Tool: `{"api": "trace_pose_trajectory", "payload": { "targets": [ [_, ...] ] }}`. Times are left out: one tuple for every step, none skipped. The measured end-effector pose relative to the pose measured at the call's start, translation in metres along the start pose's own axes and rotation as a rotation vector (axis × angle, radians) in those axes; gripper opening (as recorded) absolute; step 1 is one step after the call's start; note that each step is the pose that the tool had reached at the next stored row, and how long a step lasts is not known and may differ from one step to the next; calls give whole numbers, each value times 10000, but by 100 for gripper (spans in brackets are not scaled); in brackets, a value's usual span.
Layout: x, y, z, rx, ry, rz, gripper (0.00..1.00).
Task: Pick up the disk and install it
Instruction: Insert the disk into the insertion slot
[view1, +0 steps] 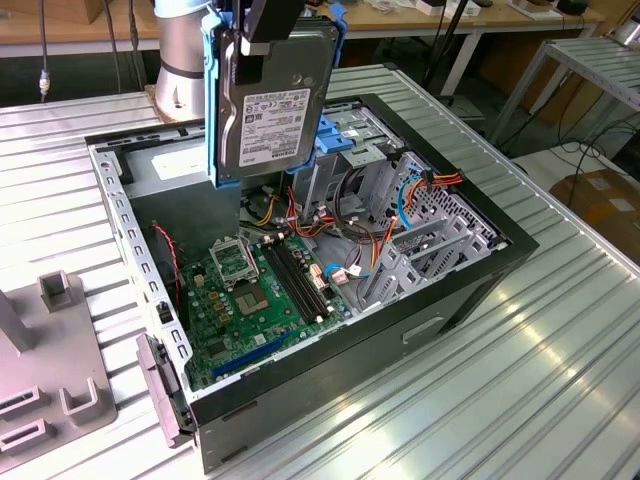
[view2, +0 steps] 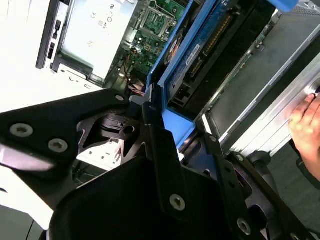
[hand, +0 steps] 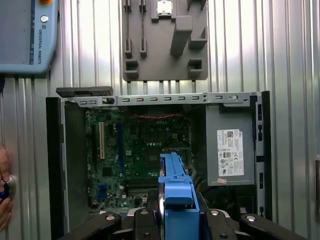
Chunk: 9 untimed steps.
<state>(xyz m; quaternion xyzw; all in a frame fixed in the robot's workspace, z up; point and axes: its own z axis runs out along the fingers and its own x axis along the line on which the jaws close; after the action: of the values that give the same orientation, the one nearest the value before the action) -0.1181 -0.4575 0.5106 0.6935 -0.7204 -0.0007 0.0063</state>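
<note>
Ribbed metal table (view1: 560, 340) bears an open computer case (view1: 350, 385); above it, gripper (hand: 177, 220) clamps the disk (view1: 275, 110) upright.

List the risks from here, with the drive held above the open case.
1. The gripper holds the disk on edge by its blue carrier above the motherboard; a slip would likely drop it onto the board.
2. Loose cables crowd the drive cage and may snag.
3. A person's hand is near the computer case, possibly in the arm's way.
</note>
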Motion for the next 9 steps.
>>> {"api": "trace_pose_trajectory", "payload": {
  "targets": [
    [5,-2,1,0,0,0,37],
    [14,-4,1,0,-1,0,37],
    [20,-7,1,0,0,0,37],
    [26,-10,2,0,0,0,37],
    [30,-13,3,0,0,0,37],
    [34,-19,3,0,0,0,37],
    [36,-25,3,0,0,0,37],
    [39,-43,3,0,0,0,37],
    [41,-64,4,-1,0,0,37]
  ]
}}
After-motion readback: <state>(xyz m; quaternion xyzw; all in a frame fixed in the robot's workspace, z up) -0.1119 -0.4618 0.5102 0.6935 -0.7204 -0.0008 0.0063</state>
